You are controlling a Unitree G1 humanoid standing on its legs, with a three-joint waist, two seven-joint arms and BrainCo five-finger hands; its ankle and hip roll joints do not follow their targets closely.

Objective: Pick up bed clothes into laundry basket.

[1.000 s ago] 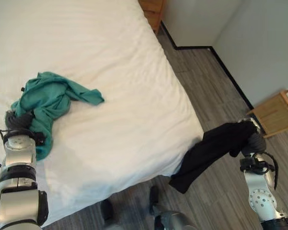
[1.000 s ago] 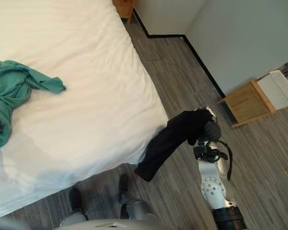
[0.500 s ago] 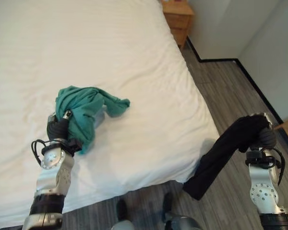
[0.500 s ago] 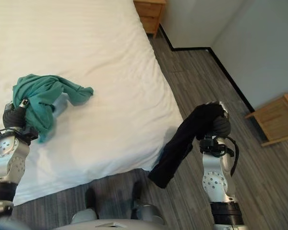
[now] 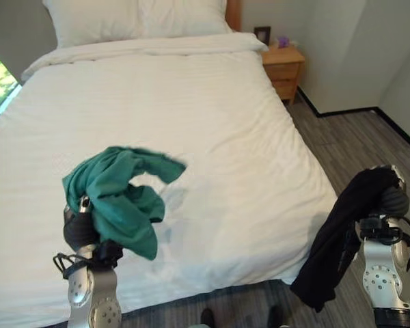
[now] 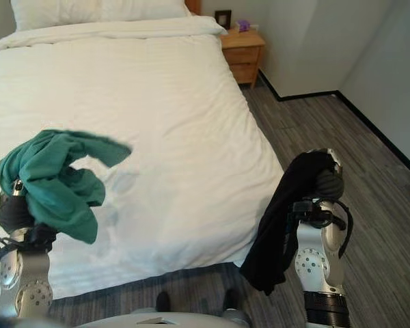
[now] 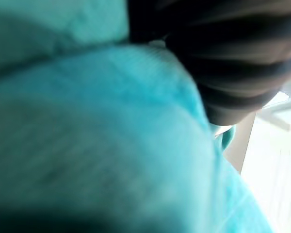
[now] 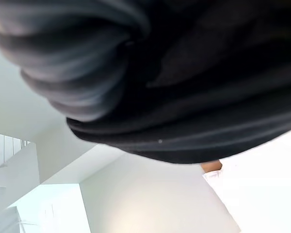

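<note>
Fingers of the left hand (image 5: 82, 229) are partly hidden under the teal garment (image 5: 119, 198), but they clamp it; the cloth is bunched over the hand and hangs clear above the bed (image 5: 212, 137). A second ago that garment lay on the sheet with the hand at its edge; now it is lifted off, and the camera has tipped up to take in pillows (image 5: 133, 17) and a nightstand (image 5: 283, 65). The left wrist view shows teal cloth pressed close against the dark cover. On the right, the right hand (image 6: 326, 181) is off the bed's corner over the floor, as before, with the black garment (image 6: 280, 229) draped over it and dangling; its fingers are covered too. The right wrist view shows black folds against the cover.
</note>
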